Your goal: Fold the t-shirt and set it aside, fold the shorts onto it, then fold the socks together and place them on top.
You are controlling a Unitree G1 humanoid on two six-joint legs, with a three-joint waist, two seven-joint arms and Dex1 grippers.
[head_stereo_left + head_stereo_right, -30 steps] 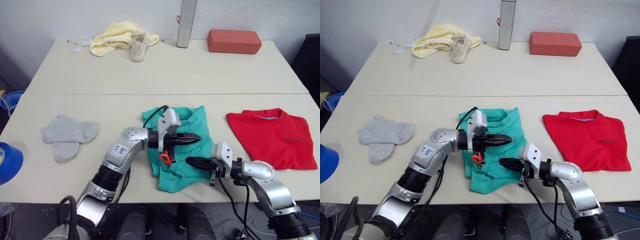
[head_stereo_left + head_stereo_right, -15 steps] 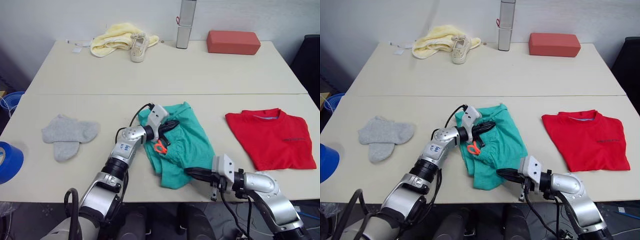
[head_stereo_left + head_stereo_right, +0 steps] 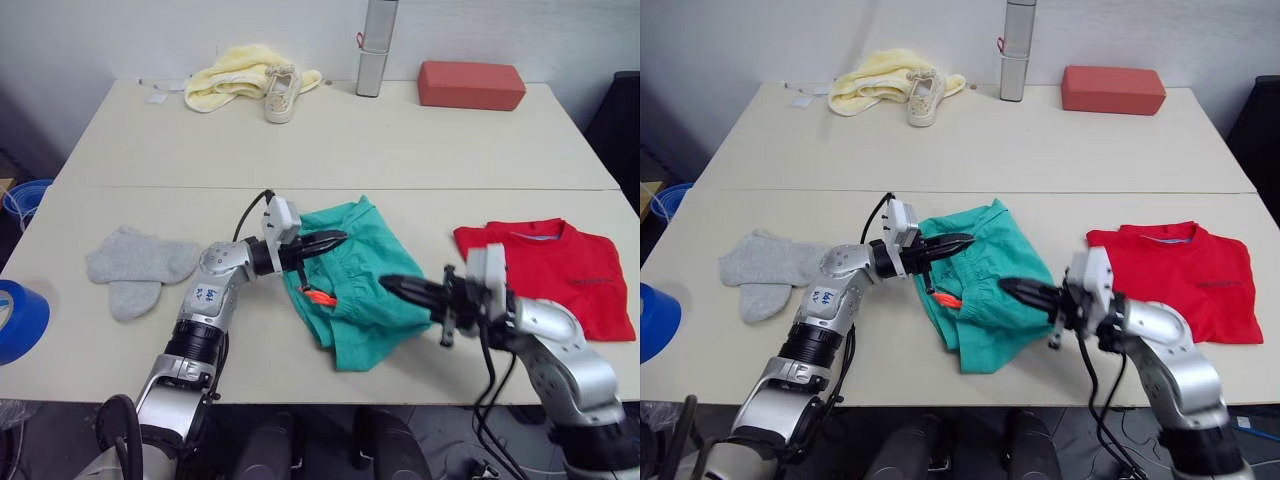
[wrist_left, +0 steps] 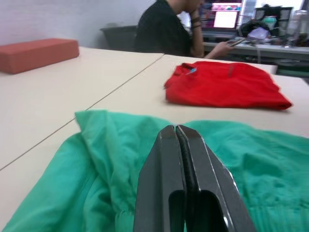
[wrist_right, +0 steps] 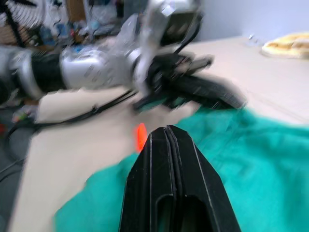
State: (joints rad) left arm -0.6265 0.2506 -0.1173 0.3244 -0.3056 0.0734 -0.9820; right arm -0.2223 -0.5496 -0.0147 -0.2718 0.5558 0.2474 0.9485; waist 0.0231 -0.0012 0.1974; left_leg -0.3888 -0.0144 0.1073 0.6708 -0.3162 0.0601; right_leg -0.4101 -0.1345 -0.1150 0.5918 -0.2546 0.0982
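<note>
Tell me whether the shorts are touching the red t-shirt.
Apart. The left eye view shows a strip of bare table between the shorts and the t-shirt; the left wrist view shows the same gap.

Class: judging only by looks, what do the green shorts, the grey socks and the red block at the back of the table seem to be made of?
The shorts: soft, matte woven or knit cloth; they crumple into loose folds. The socks: a fuzzy grey knit, lying limp and flat. The red block: rigid, with a matte face, straight edges and rounded corners, possibly foam or brick; the look leaves that open.
</note>
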